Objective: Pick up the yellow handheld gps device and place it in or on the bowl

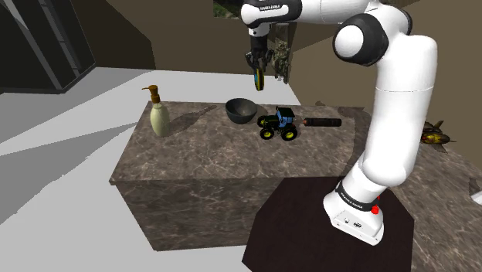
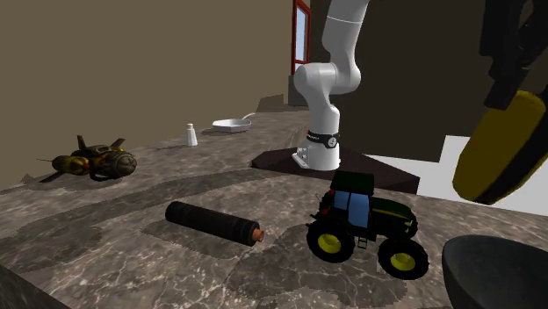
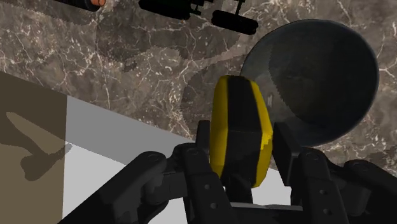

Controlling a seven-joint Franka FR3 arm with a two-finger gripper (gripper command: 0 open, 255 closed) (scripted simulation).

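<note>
Can make out small dark lettering on the white arm (image 1: 270,9) near its wrist end, but cannot read it. Same with the pale lettering on the dark band (image 1: 351,202) just above the arm's foot: too small to tell. Nothing else legible

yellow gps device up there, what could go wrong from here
1. The yellow and black handheld gps device hangs beside the dark round bowl, not over its middle. Released now, it may strike the rim or miss.
2. The brown marbled table ends close by, so a miss could reach the grey floor.
</note>
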